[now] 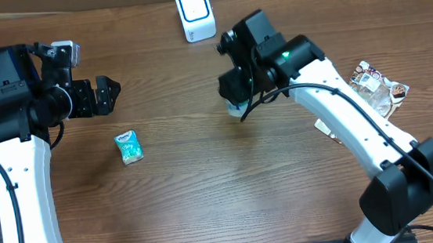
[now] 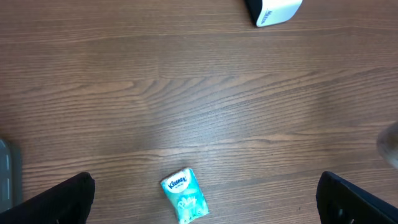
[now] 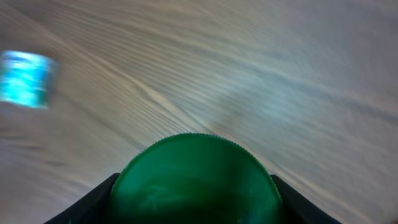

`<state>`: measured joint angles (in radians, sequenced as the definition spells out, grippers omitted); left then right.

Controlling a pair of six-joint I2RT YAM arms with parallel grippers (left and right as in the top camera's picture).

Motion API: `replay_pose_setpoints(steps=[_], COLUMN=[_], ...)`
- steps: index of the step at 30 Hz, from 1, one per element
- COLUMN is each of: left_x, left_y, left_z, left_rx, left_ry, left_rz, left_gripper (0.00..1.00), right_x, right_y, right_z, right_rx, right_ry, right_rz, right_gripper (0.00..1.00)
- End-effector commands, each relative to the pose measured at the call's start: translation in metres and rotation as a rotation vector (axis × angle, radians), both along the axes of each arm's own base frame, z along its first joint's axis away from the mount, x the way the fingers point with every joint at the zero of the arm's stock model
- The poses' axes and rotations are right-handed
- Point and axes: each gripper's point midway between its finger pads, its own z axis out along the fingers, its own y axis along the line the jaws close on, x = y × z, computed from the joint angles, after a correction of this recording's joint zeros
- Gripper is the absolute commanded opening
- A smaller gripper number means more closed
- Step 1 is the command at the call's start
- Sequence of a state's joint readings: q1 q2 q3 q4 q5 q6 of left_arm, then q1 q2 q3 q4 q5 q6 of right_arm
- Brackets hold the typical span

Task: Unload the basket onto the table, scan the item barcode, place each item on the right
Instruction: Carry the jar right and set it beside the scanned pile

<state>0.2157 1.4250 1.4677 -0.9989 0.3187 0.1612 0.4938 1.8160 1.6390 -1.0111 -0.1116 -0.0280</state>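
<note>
**a:** what's your hold like right now?

**b:** my right pincer is clamped on the green-lidded container, one finger on each side of the lid, well above the table. the barcode scanner stands near the far edge, a little to my left. my left pincer is spread wide and holds nothing.

**a:** what could go wrong from here?

**b:** i can't see the barcode in any view, so i may present the wrong face and get no read. i'd judge the round lid could twist or slip in my fingers if i tilt it hard. the scanner also looks light, and a careless swing could knock it over.

**a:** is anything in the way?

**b:** no, the wood between the container and the scanner is bare. the kleenex pack lies well off to the left, nearer my left arm. a snack packet sits out to the right, beyond my forearm. neither is on my path, and my left arm is well apart.
</note>
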Motion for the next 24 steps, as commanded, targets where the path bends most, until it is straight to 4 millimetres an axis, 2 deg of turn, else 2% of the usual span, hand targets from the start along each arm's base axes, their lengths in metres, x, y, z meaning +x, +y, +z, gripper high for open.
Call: replay_pose_setpoints(steps=[1, 5, 8, 11, 14, 15, 19, 22, 24], left_x=[0.003, 0.002, 0.003, 0.003, 0.002, 0.003, 0.003, 0.003, 0.002], left_y=[-0.004, -0.004, -0.004, -0.004, -0.004, -0.004, -0.004, -0.004, -0.004], left_z=[0.011, 0.011, 0.011, 0.011, 0.011, 0.011, 0.011, 0.011, 0.011], left_rx=[0.007, 0.007, 0.007, 0.007, 0.007, 0.007, 0.007, 0.007, 0.007], left_ry=[-0.034, -0.034, -0.034, -0.034, -0.034, -0.034, -0.034, -0.034, -0.034], left_rz=[-0.025, -0.025, -0.025, -0.025, -0.025, -0.025, -0.025, -0.025, -0.025], left_gripper=[0.99, 1.0, 1.0, 0.99, 1.0, 1.0, 1.0, 1.0, 1.0], right_x=[0.018, 0.04, 0.07, 0.099, 0.12, 0.125, 0.138, 0.137, 0.135], right_y=[-0.059, -0.1, -0.13, -0.157, -0.179, -0.186, -0.213, -0.252, -0.269], right_z=[-0.034, -0.049, -0.05, -0.047, -0.049, -0.051, -0.061, -0.073, -0.077], right_rx=[-0.17, -0.145, -0.073, -0.015, 0.021, 0.03, 0.012, -0.092, -0.133], right_ry=[-0.01, -0.035, -0.108, -0.211, -0.284, -0.304, -0.333, -0.351, -0.354], right_rz=[-0.272, -0.483, -0.615, -0.69, -0.743, -0.76, -0.814, -0.912, -0.953], right_gripper=[0.15, 0.16, 0.18, 0.34, 0.43, 0.43, 0.44, 0.43, 0.43])
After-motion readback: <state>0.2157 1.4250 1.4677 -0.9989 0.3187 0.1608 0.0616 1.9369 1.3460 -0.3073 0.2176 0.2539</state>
